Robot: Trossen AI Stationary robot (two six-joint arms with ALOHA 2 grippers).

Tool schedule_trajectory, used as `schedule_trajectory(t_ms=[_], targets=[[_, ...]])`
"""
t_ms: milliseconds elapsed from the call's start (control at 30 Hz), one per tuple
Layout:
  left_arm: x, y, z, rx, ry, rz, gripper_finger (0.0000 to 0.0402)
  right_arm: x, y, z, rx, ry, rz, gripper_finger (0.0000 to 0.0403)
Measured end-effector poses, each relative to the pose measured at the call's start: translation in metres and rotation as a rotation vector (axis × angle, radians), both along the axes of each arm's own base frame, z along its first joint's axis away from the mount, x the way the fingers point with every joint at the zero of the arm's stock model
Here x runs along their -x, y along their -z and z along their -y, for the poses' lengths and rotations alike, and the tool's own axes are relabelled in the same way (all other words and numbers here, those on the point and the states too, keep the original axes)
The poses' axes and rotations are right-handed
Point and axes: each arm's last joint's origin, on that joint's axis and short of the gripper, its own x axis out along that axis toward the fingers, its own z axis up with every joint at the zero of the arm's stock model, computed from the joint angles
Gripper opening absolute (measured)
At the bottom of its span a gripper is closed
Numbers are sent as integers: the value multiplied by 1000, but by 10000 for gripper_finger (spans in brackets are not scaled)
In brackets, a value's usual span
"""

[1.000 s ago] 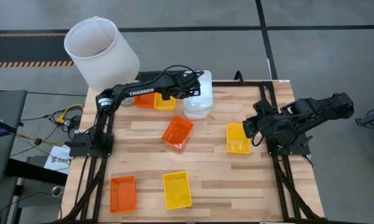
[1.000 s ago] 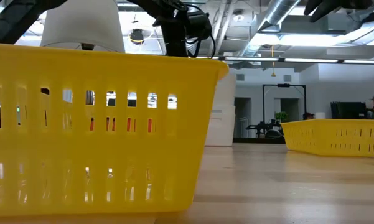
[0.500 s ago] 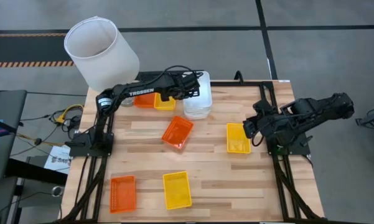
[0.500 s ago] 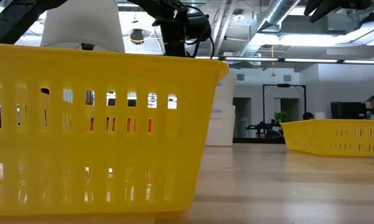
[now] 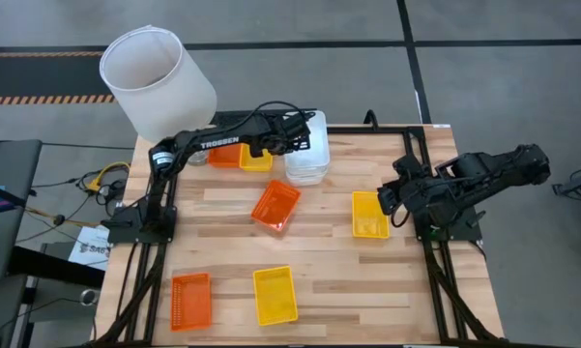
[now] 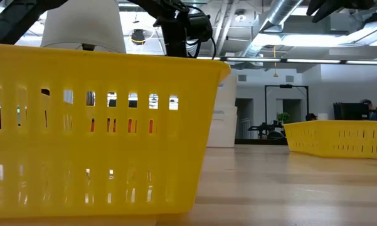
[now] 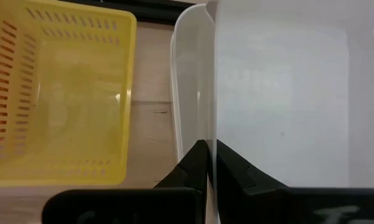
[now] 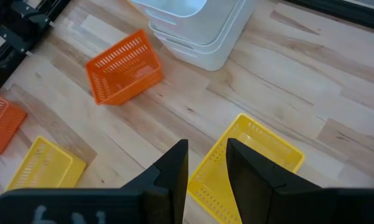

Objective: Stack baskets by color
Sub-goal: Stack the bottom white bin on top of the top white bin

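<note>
Two white baskets (image 5: 307, 166) stand nested at the table's far edge. My left gripper (image 7: 211, 163) is shut on a third white basket (image 7: 286, 93) over them; whether it rests in them, I cannot tell. Beside the stack sit an orange basket (image 5: 224, 155) and a yellow basket (image 7: 56, 93). Another orange basket (image 5: 275, 206) lies tilted at mid-table. Near the front edge are an orange basket (image 5: 191, 300) and a yellow one (image 5: 275, 295). My right gripper (image 8: 206, 169) hangs narrowly open above a yellow basket (image 8: 249, 165) at the right, touching nothing. My left gripper pinches the upper white basket's side wall (image 7: 214, 127) between its two fingers, one finger inside the basket and one outside. The fingers come slanting down from the table's left side. The basket sits roughly level over the other white baskets.
A big white lampshade (image 5: 155, 82) stands beyond the table's far left corner. In the low view the near yellow basket (image 6: 100, 125) fills the foreground. Bare wood lies between the middle orange basket and the front baskets.
</note>
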Motion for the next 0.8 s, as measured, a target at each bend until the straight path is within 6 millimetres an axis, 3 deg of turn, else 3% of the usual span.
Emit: schedule_trajectory(t_ms=[267, 800], targets=[[0, 0, 0, 4, 14, 0, 17, 0, 0, 0, 0, 0, 0, 131], [-5, -3, -2, -13, 87, 32, 149, 0, 0, 0, 0, 0, 0, 131]])
